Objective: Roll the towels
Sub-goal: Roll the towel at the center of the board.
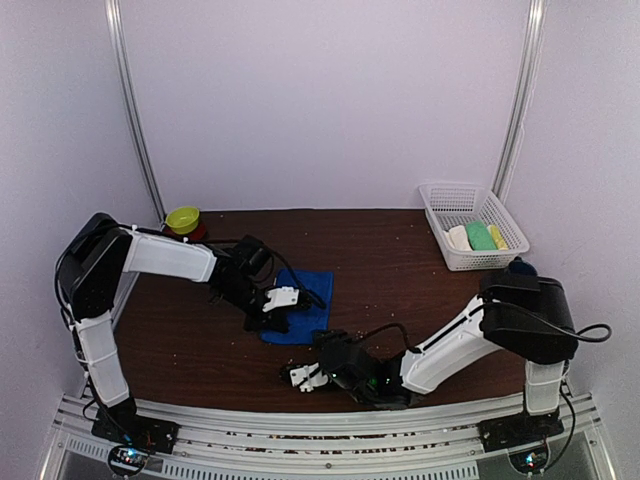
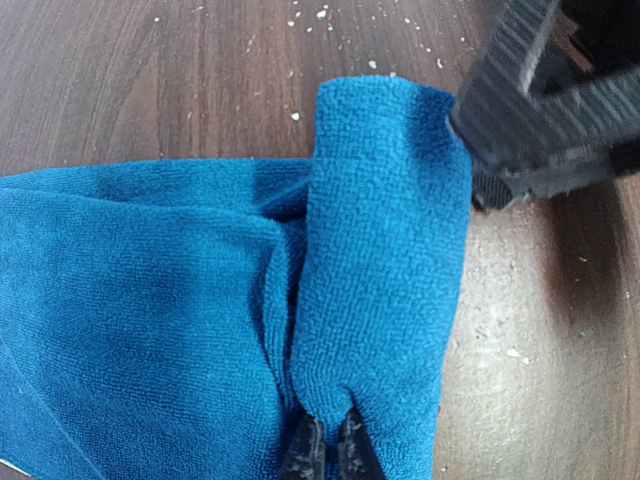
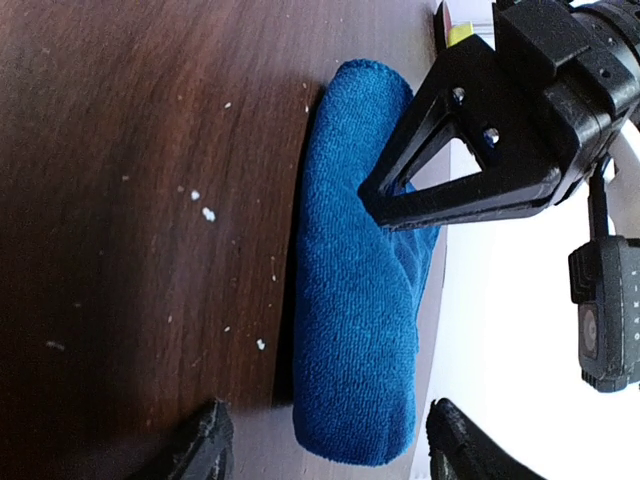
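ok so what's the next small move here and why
Probably ease the right gripper forward and close on the blue towel. Its jaws stand open with the rolled part just ahead, the left gripper pinches the roll, and much of the cloth lies unrolled.

Blue towel (image 2: 150, 300), roll at one end

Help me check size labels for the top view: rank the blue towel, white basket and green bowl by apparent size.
1. white basket
2. blue towel, partly rolled and partly covered
3. green bowl, clearly smallest
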